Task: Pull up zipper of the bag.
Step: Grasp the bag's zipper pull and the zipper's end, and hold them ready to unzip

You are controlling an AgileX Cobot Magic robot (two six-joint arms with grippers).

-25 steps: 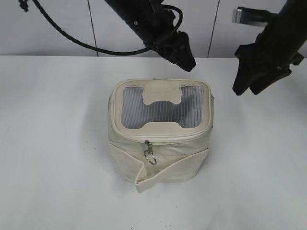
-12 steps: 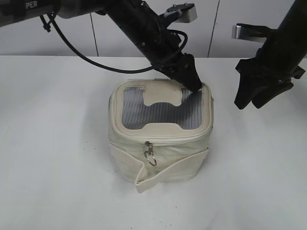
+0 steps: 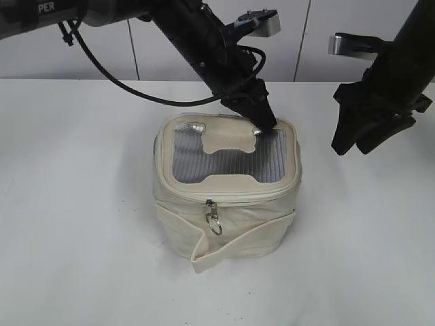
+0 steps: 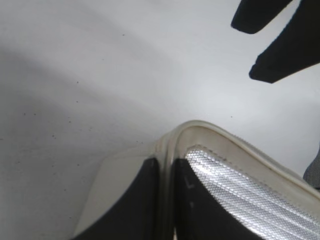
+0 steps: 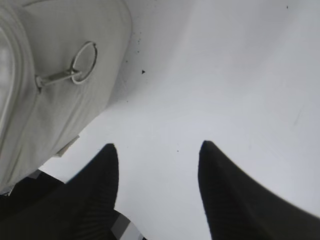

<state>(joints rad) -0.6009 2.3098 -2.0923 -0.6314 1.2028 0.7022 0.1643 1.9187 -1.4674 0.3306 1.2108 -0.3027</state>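
Note:
The cream bag (image 3: 224, 227) stands mid-table, its lid with a grey mesh window (image 3: 204, 163). The zipper track (image 3: 238, 197) runs round the lid rim. A silver pull with a wire ring (image 3: 213, 219) hangs at the front. The pull also shows in the right wrist view (image 5: 75, 70). My left gripper (image 3: 265, 125) is at the lid's back right corner. In the left wrist view it (image 4: 165, 167) is shut on the lid rim beside the mesh (image 4: 240, 192). My right gripper (image 3: 353, 139) hangs open and empty right of the bag, above the table (image 5: 157, 150).
The white table (image 3: 81, 204) surrounds the bag. The bag's loose strap flap (image 3: 204, 255) hangs at the front lower left. A panelled wall (image 3: 136, 41) runs behind the table. A black cable (image 3: 136, 95) trails from the left arm.
My left gripper came down onto the back right of the lid and closed on its rim, pressing the lid there. The right gripper has barely moved.

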